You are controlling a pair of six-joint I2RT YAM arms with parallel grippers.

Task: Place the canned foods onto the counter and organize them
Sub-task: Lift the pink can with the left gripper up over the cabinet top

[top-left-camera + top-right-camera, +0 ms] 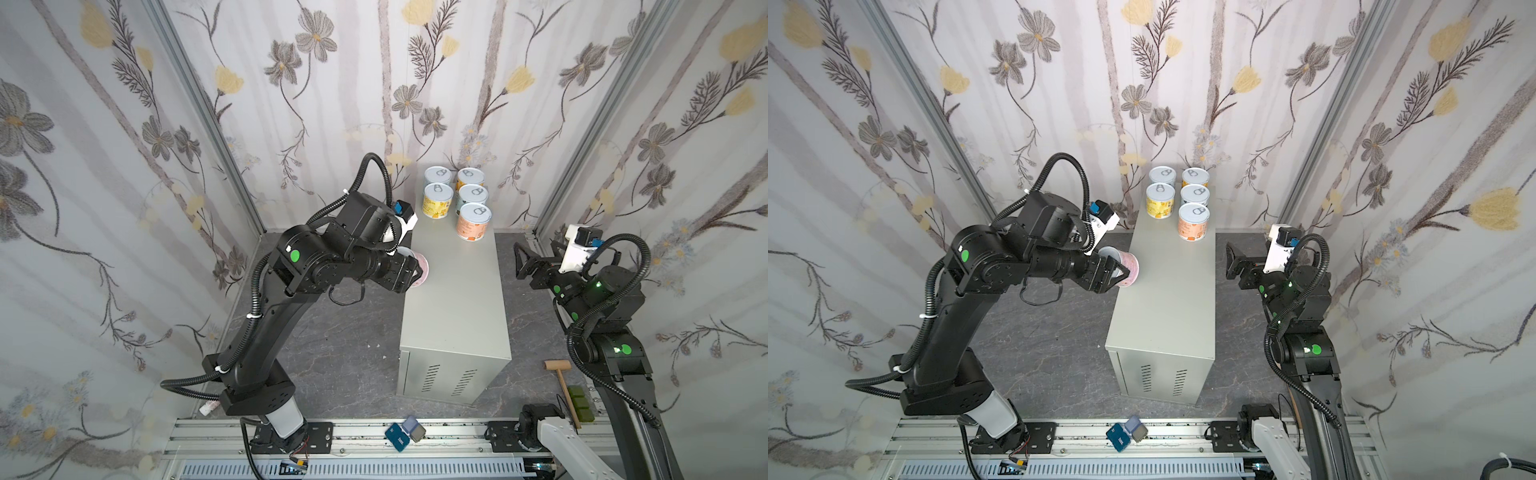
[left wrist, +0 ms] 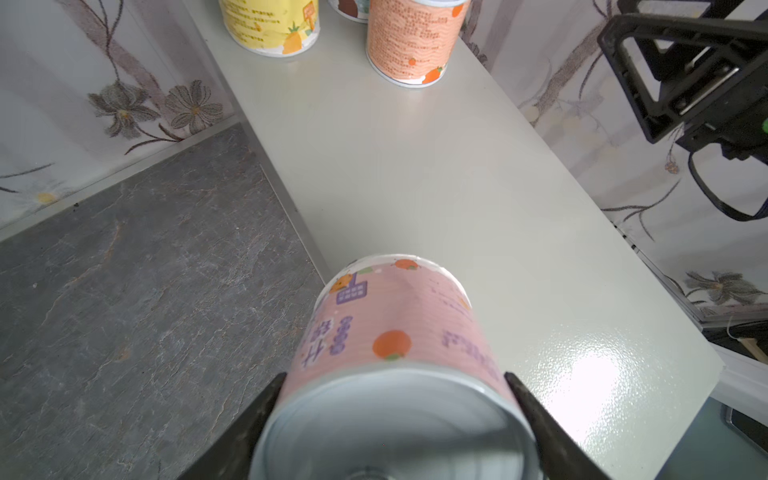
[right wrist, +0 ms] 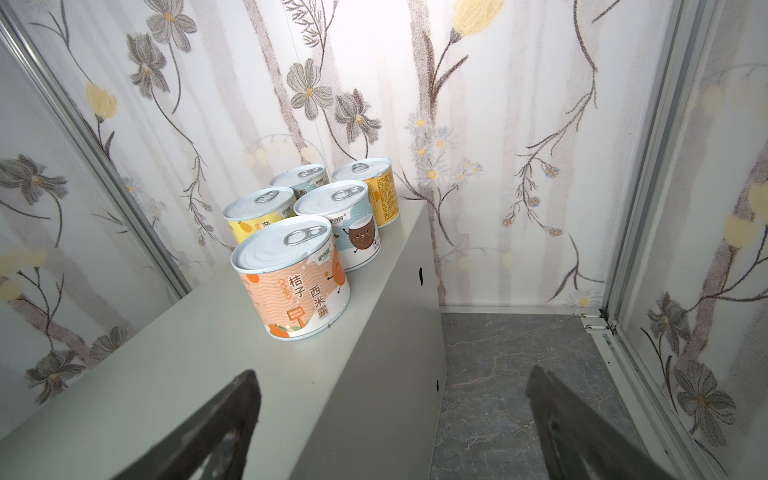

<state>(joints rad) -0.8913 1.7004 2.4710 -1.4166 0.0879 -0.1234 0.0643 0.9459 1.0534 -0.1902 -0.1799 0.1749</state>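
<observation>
Salmon can [image 3: 293, 282]: label reads 桔子 西米露. Pink can [image 2: 390, 328]: lettering blurred, clamped in left end effector [image 2: 395, 374]. Right end effector [image 3: 392, 372]: wide, empty.

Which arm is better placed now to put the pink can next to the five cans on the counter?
Left. The left gripper holds the pink can over the edge of the counter. The right gripper is open and empty, beside the counter.
</observation>
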